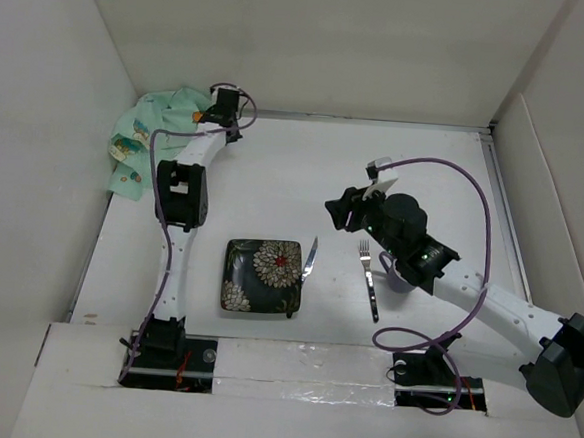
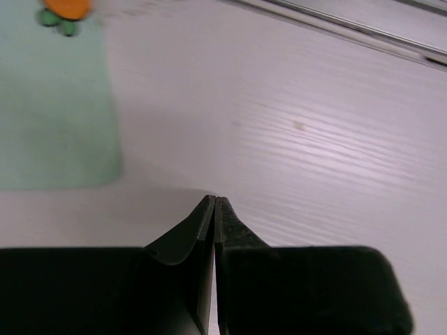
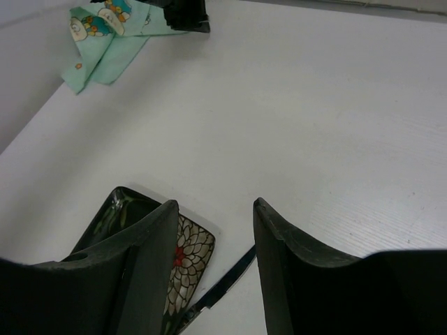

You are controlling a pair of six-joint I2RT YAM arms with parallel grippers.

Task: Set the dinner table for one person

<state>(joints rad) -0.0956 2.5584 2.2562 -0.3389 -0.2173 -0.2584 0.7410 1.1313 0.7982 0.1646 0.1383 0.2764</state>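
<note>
The one dish in view is a dark square plate (image 1: pixel 261 275) with a flower pattern. It sits on the white counter (image 1: pixel 295 169) toward the near edge, its whole patterned face showing. A knife (image 1: pixel 310 259) lies just beside the plate's right edge, angled, and I cannot tell whether the two touch. A fork (image 1: pixel 368 279) lies apart to the right of the knife, tines pointing to the far side. A small greyish thing beside the fork is mostly hidden under the right arm and cannot be made out.

The counter stretches under both arms and carries everything. The left pincer (image 2: pixel 214 206) is at its far left corner with its fingers pressed flat together, gripping nothing. Bare counter lies under and ahead of it, and the edge of a mint-green printed mat (image 1: pixel 153 129) lies just to its left. Whether the tips touch the surface cannot be told. The right pincer (image 3: pixel 214 204) is partly open and empty above the middle of the counter, beyond the plate, knife and fork.

Only the top view shows the fork. The right wrist view looks down past its own fingers at a corner of the plate and part of the knife, with the mat and the left pincer far off. The left wrist view shows the fingers meeting and an orange print on the mat.
</note>
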